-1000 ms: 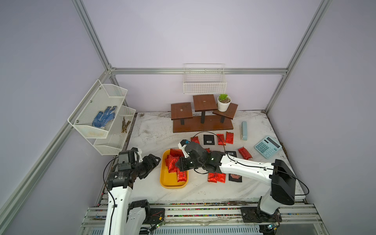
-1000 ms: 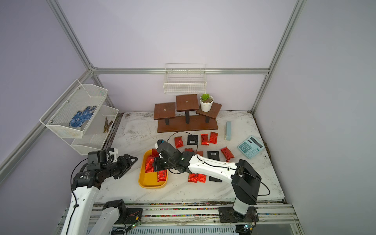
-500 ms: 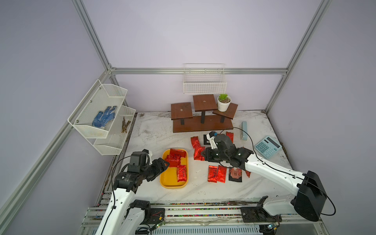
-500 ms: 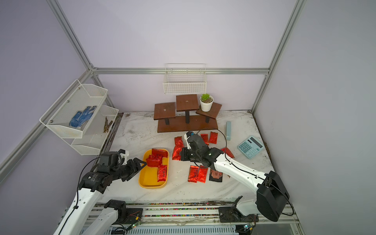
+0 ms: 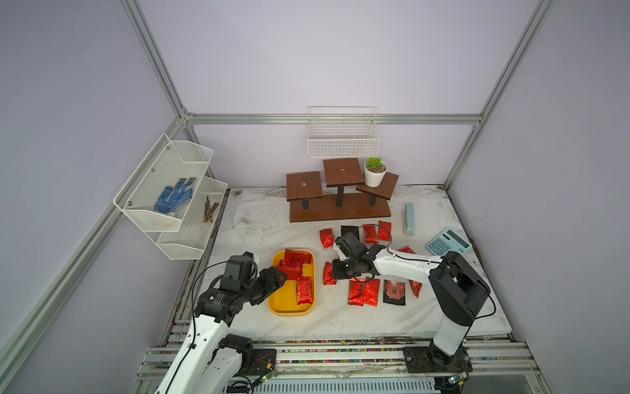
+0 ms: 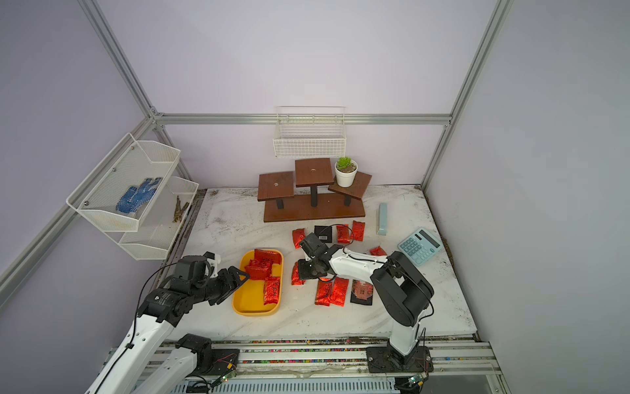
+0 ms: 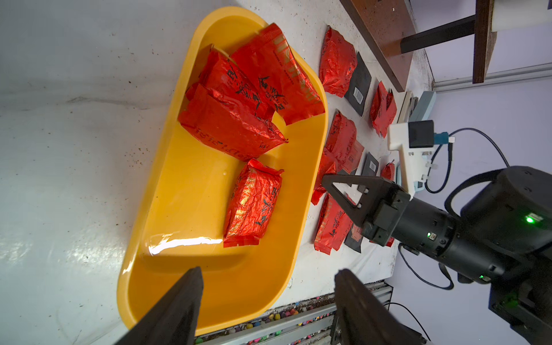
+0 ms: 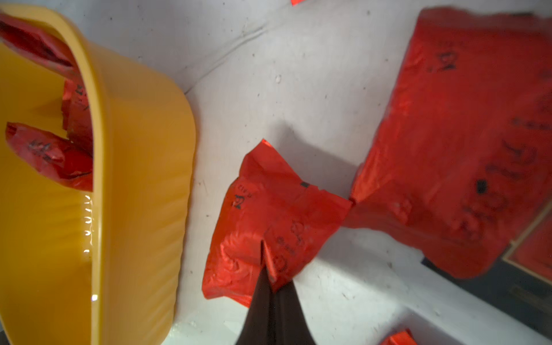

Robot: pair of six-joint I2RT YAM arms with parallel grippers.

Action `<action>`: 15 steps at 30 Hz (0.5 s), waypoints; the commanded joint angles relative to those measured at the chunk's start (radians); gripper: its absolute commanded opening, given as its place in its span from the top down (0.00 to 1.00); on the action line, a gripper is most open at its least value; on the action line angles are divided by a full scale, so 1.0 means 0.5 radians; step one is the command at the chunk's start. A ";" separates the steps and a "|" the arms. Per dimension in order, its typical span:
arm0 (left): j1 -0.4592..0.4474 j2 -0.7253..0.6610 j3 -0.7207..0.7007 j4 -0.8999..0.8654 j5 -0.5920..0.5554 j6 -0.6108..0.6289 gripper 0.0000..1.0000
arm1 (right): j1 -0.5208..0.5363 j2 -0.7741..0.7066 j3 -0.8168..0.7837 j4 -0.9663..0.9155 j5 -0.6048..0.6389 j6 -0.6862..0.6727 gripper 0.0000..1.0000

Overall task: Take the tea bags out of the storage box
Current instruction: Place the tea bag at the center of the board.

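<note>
Just beside storage box, right claw pinching red tea bag, sachets crowding nearby, left claw wide, perhaps over its end

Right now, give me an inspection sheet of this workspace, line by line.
Surface: white marbled tabletop, grimy and speckled.
Job's things: yellow storage box holds four red tea bags; more red and black sachets lie on the table beside it.
Clutter: calculator, pale blue case, wooden riser with potted plant.
Hands: left hand open, empty, at the box's edge; right hand shut on a red packet just outside the box.
Cables: black cable loops off the right wrist; none seen snagged.
Surroundings: lilac walls, aluminium frame, wire basket, mesh shelves holding blue glove and twigs.
</note>
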 commanded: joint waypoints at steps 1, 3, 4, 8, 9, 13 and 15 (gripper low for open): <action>-0.011 -0.014 -0.016 0.072 -0.024 -0.027 0.27 | -0.020 0.058 0.104 0.032 0.040 -0.018 1.00; -0.013 -0.004 -0.016 0.079 -0.024 -0.024 0.27 | -0.028 0.101 0.139 0.024 0.062 -0.018 1.00; -0.012 0.003 -0.012 0.082 -0.027 -0.024 0.27 | -0.032 0.123 0.165 0.005 0.073 -0.023 1.00; -0.012 0.017 0.002 0.082 -0.040 -0.009 0.27 | -0.040 0.098 0.188 -0.024 0.094 -0.034 0.80; -0.011 0.023 0.004 0.084 -0.044 -0.004 0.27 | -0.039 0.074 0.186 -0.032 0.098 -0.039 0.77; -0.020 0.097 0.035 0.056 -0.089 0.050 0.28 | -0.040 -0.067 0.173 -0.073 0.113 -0.054 0.65; -0.065 0.159 0.065 0.041 -0.148 0.079 0.30 | -0.040 -0.151 0.162 -0.097 0.127 -0.058 0.62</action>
